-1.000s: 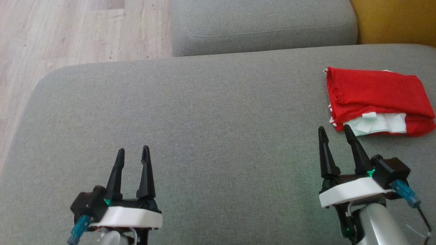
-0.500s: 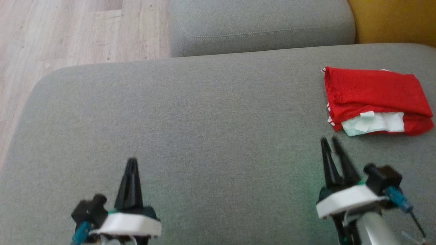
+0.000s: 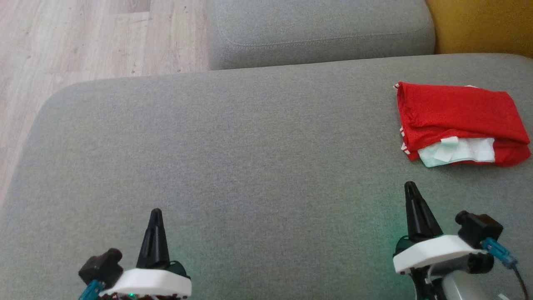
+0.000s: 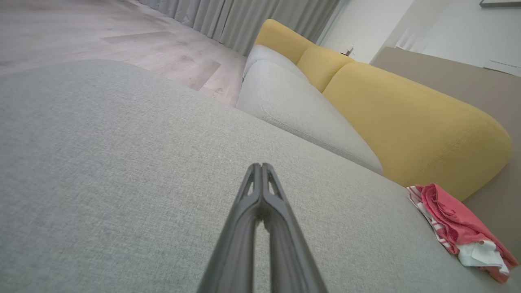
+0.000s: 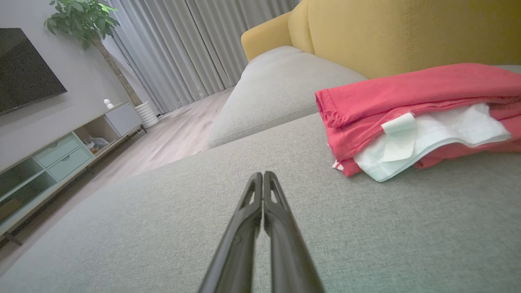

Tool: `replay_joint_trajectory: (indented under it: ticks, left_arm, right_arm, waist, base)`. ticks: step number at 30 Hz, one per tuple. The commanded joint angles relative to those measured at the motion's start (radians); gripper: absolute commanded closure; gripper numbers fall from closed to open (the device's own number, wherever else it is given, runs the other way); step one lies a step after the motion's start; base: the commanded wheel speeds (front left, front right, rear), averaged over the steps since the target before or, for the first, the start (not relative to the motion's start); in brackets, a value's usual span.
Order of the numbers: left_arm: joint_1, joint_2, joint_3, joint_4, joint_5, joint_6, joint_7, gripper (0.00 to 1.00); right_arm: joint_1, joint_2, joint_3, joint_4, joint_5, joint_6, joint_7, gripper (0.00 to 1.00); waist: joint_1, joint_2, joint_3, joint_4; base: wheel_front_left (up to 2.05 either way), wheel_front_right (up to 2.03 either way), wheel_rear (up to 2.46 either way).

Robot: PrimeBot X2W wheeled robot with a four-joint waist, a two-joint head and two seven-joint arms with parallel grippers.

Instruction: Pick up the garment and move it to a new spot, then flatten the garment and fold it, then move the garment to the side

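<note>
Evidently Both Tools Were Closed and Empty

The bottom edge of the head view cut off whatever lay behind each tool, and the folded red garment [image 3: 458, 112] hid its own shape; a white inner layer [image 3: 462, 151] peeked from its lower edge. The left tool [image 3: 156, 210], lower left, was closed tight, gripping nothing. The right tool [image 3: 410, 184], lower right, was likewise closed and empty, near the garment but apart. The garment lay on the grey sofa cushion [image 3: 250, 146], upper right.

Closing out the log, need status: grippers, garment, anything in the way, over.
Left gripper shut, empty. Right gripper shut, empty. Red garment folded on grey cushion, far right side, untouched. Nothing in the way.
</note>
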Motion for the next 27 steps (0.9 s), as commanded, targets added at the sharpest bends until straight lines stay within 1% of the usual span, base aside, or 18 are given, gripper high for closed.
replay_joint_trajectory:
  ticks: [1, 27]
  left_arm:
    - [-0.049, 0.002, 0.024, -0.032, -0.023, -0.007, 0.006, 1.00]
    - [-0.062, 0.005, 0.087, -0.044, -0.263, -0.023, 0.081, 1.00]
  right_arm:
    - [-0.044, -0.008, -0.005, -0.039, 0.032, 0.001, 0.005, 1.00]
    - [-0.046, -0.015, -0.042, -0.062, 0.327, 0.002, 0.071, 1.00]
  waist:
    - [0.0000, 0.0000, 0.000, 0.000]
    - [0.0000, 0.0000, 0.001, 0.005]
  base:
    - [0.00, 0.00, 0.00]
    - [0.00, 0.00, 0.00]
